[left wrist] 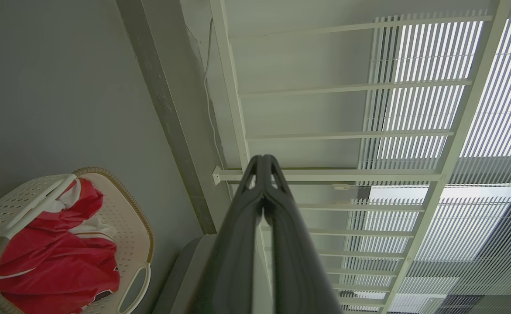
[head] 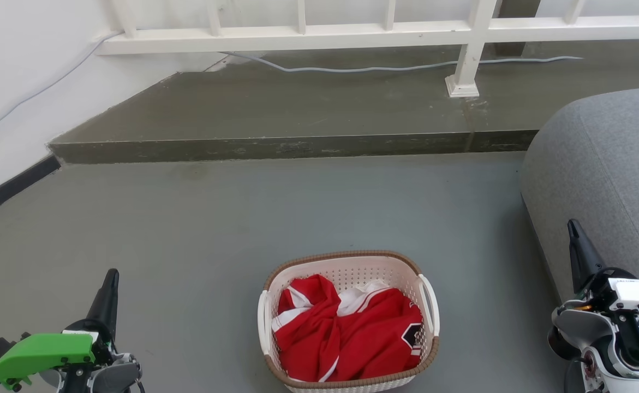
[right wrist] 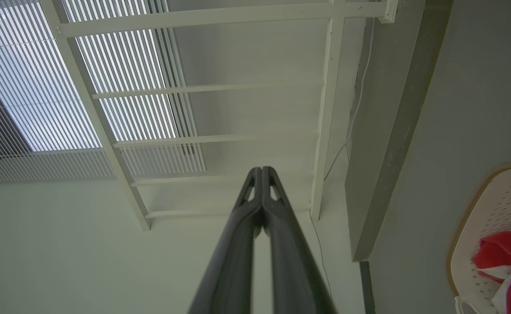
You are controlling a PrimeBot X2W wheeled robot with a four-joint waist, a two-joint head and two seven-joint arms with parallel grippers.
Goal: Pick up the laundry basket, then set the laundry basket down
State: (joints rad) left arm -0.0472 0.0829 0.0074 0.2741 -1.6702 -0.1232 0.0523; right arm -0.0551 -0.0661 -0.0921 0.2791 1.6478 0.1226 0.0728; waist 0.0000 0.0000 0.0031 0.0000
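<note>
- Head view: the laundry basket [head: 346, 271] sits on the grey floor [head: 188, 229], near the robot and in the middle.
- It is full of soft red clothes [head: 346, 338].
- It has a white handle on its left side [head: 263, 322] and one on its right side [head: 430, 305].
- The left end effector [head: 113, 273] is low on the left, well apart from the basket. The right end effector [head: 573, 229] is low on the right, next to a big grey seat [head: 603, 174], and also well apart from it.
- Far away there is a step [head: 286, 147] and a white railing [head: 297, 35].
- Left wrist view: the two dark fingers of the left end effector [left wrist: 262, 158] are pressed together with nothing between them. The basket [left wrist: 120, 192] shows in the lower left corner.
- Right wrist view: the fingers of the right end effector [right wrist: 262, 169] are pressed together too, holding nothing. A bit of the basket [right wrist: 491, 205] shows at the right edge.
- I think the basket is stiff plastic and not heavy, since only clothes are in it.
- It is too wide for one end effector, so each one should take a side handle.
- The handles look smooth and thin, so they might slip, and lifting one side first could tip the basket.
</note>
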